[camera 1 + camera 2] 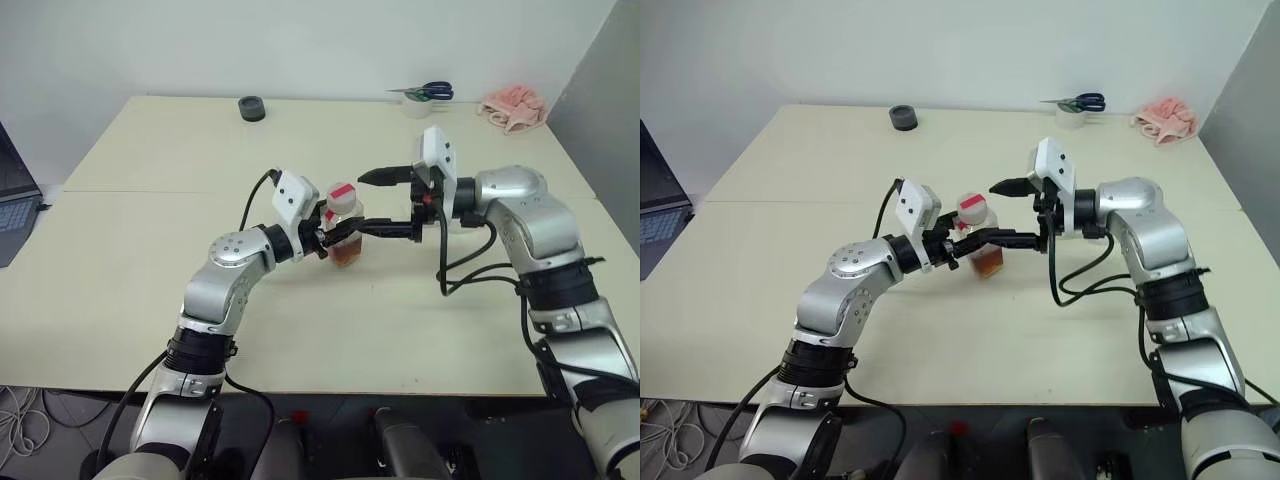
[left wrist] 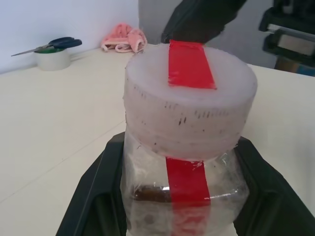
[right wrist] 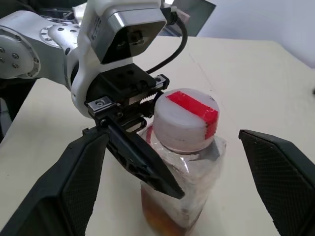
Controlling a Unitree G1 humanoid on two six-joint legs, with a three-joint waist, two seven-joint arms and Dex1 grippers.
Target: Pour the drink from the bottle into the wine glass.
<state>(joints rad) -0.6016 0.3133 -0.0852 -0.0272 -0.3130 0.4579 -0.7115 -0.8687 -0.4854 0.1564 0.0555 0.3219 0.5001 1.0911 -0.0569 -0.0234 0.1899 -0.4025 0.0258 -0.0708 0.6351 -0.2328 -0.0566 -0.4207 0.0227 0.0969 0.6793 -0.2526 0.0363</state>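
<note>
The left tool (image 1: 325, 240) is pinching the bottle (image 1: 345, 235) at the centre of the cream worktop (image 1: 150, 200). The right tool (image 1: 385, 205) is standing spread wide around its cap (image 3: 186, 118). Scissors (image 1: 430, 91) are lying at one o'clock.

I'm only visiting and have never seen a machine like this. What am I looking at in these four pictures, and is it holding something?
It is a humanoid robot with two arms, each ending in a two-fingered black gripper. Two pictures come from cameras in its head, looking down over a pale table; the other two come from cameras on its wrists. The left gripper is shut on a small clear bottle that stands upright, has a white cap with a red strip, and holds some reddish-brown drink. The right gripper is open, one finger on each side of the cap, not touching it. At the table's far edge lie a dark round thing, a tape roll with scissors on it, and a pink cloth.
</note>
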